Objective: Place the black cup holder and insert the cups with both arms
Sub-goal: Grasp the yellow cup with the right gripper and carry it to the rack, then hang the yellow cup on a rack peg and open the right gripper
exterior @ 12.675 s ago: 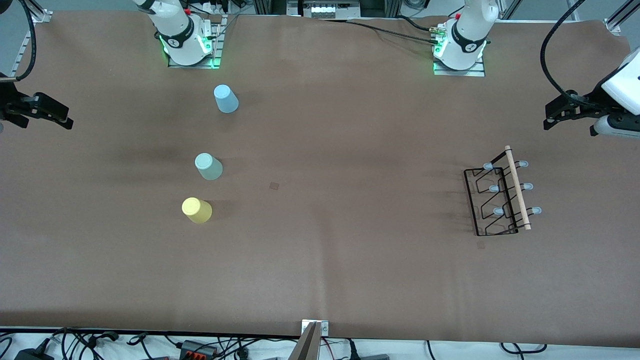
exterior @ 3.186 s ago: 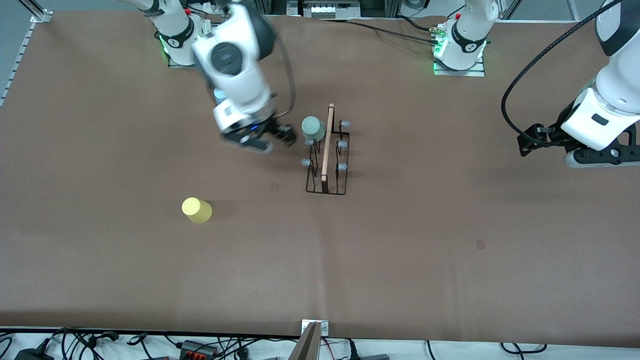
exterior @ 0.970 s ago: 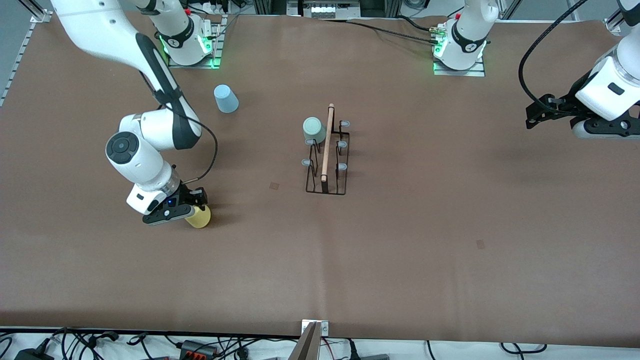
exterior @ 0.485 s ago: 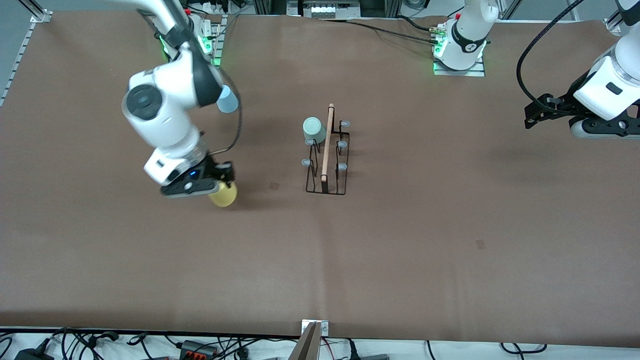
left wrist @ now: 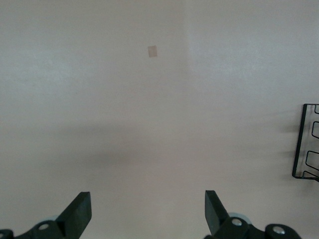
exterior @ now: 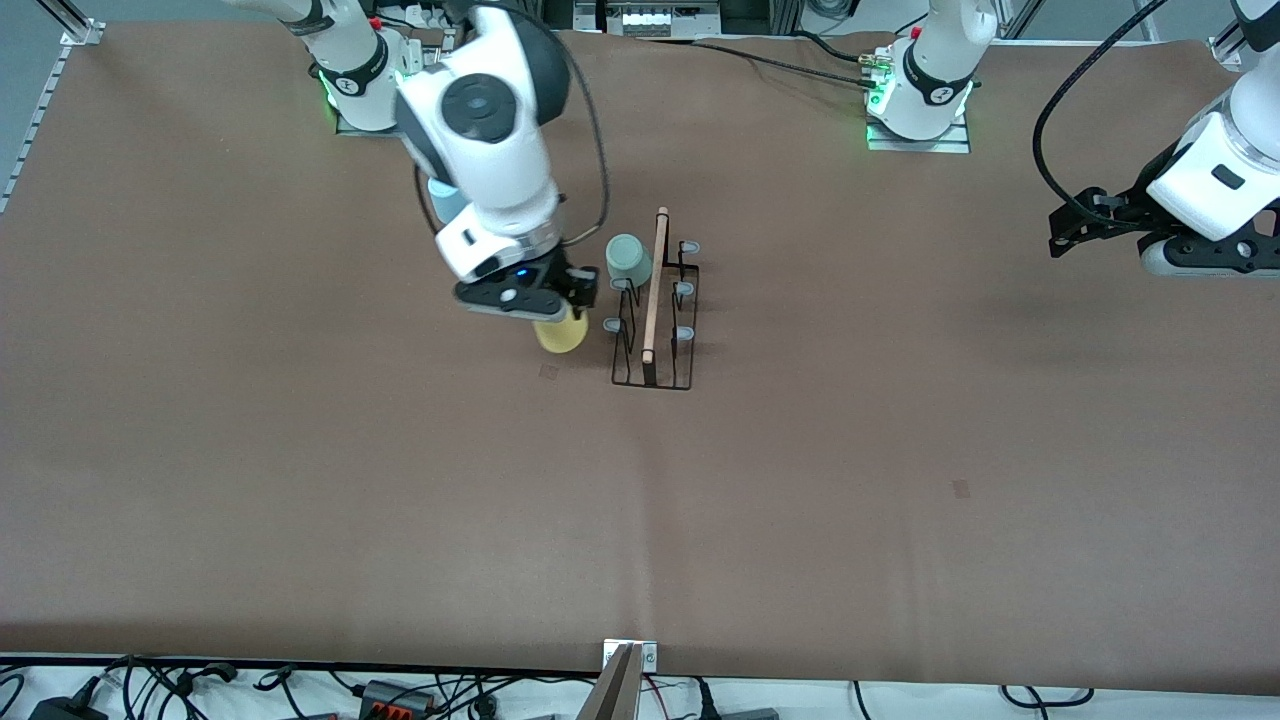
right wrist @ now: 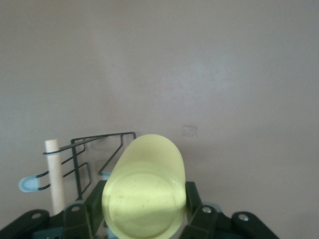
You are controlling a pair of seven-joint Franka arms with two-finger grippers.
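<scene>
While the right end effector [exterior: 545,305] hangs over the bench [exterior: 300,520] just beside the black cup holder [exterior: 655,320], it is clenched on the yellow cup [exterior: 560,334], its fingers pressing the tapered wall from both sides. The holder stands mid-bench, and the pale green cup [exterior: 627,259] already sits upturned on the peg at the end of the rack farthest from the front camera. The light blue cup [exterior: 441,196] stands on the bench near the right arm's base, partly hidden by that arm.

My judgement is that the yellow cup is very light, thin-walled and smooth, so it could slip or flex under a hard squeeze; a hold across the middle of the wall, as here, looks sensible. The rack is light wire and may shift if the cup knocks a peg [exterior: 611,325], so the approach wants to be gentle.

The right wrist view shows what the front view hides: the yellow cup [right wrist: 144,191] seated squarely between the fingers [right wrist: 192,199], closed bottom toward the camera, with the wooden handle [right wrist: 56,174] and wire frame [right wrist: 94,149] close beside it. The left wrist view shows the left end effector [left wrist: 144,214] spread wide and empty over bare bench, with only a corner of the rack [left wrist: 306,142]. That arm waits at the left arm's end of the bench [exterior: 1075,235].
</scene>
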